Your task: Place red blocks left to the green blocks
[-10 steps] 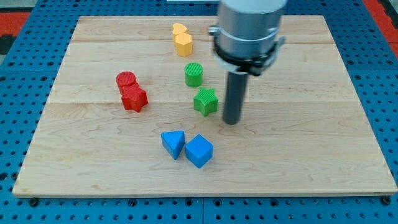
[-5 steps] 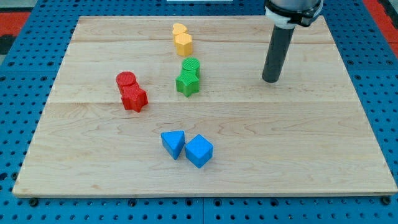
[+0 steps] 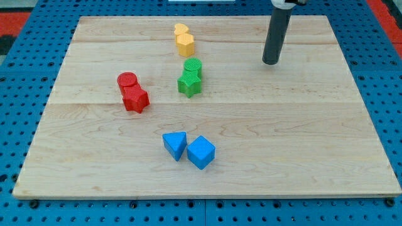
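A red cylinder [image 3: 127,80] and a red star [image 3: 135,98] touch each other at the view's left middle of the wooden board [image 3: 301,138]. A green cylinder [image 3: 193,66] and a green star [image 3: 189,83] touch each other near the centre, to the right of the red pair. My tip [image 3: 271,62] rests on the board at the upper right, well to the right of the green blocks and apart from every block.
Two yellow blocks [image 3: 184,39] touch each other at the top centre, just above the green cylinder. A blue triangle [image 3: 176,145] and a blue cube [image 3: 201,152] sit side by side at the lower centre.
The green star has moved up and left against the green cylinder. My tip has pulled away from it to the upper right of the board.
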